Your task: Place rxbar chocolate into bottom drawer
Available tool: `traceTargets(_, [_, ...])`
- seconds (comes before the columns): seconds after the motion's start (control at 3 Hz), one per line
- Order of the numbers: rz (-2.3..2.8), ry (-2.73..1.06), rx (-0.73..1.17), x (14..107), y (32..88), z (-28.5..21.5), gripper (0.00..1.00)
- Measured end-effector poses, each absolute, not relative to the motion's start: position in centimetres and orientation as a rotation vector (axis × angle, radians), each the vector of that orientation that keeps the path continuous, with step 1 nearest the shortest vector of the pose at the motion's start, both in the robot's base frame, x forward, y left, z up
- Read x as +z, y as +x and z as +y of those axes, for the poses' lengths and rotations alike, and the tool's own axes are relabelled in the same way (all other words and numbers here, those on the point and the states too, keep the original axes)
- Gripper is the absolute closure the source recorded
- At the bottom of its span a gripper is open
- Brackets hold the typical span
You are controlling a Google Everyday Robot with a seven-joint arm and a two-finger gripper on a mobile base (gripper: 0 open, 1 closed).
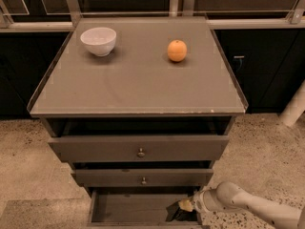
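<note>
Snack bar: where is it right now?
In the camera view, low and right of centre, the snack bar is a dark shape at the right end of the open bottom drawer, at the gripper.

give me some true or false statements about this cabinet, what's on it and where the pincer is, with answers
1. The white bowl and the orange both sit on the cabinet top. True.
2. The orange lies inside the white bowl. False: it rests on the cabinet top, apart from the bowl.
3. The bottom drawer is pulled open. True.
4. The pincer hovers above the cabinet top. False: it is low down, at the open bottom drawer's end on the side nearer the orange than the bowl.
</note>
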State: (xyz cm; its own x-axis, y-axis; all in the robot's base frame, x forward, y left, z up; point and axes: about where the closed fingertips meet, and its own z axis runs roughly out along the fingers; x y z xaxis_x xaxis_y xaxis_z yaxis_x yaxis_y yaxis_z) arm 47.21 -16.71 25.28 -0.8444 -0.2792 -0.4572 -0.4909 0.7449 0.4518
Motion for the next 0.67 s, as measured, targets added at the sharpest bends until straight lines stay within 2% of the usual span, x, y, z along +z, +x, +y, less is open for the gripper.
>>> traceTargets(0.33, [2.583,-0.593,0.814,25.28,47.21,-16.71,0.10])
traceTargets(0.67, [2.583,-0.593,0.815,25.28,47.21,-16.71,0.00])
